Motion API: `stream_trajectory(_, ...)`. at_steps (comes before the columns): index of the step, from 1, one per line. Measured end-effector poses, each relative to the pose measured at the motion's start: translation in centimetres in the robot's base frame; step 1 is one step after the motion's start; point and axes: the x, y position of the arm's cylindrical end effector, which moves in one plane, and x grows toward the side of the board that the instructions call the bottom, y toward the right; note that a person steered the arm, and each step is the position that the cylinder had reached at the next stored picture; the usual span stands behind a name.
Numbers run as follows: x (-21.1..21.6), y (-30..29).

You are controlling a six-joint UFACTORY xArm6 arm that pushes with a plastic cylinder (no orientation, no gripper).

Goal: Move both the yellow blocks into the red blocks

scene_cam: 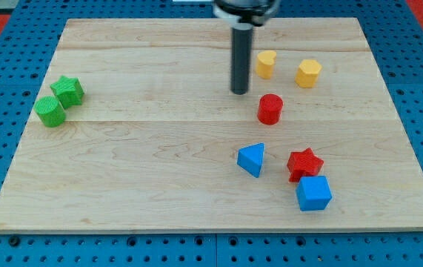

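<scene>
My tip rests on the board just left of the yellow heart-shaped block and up-left of the red cylinder. It touches neither. A yellow hexagonal block sits to the right of the yellow heart. The red star block lies lower right, touching the blue cube below it.
A blue triangular block sits left of the red star. A green star and a green cylinder sit together at the view's left. The wooden board lies on a blue pegboard surface.
</scene>
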Motion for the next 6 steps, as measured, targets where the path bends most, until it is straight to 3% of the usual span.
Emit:
stream_trajectory(2, 7.3, 6.6)
stream_trajectory(3, 7.9, 6.1)
stream_trajectory(4, 3.6, 12.3)
stream_trajectory(5, -3.3, 17.7)
stream_trajectory(6, -6.7, 14.4)
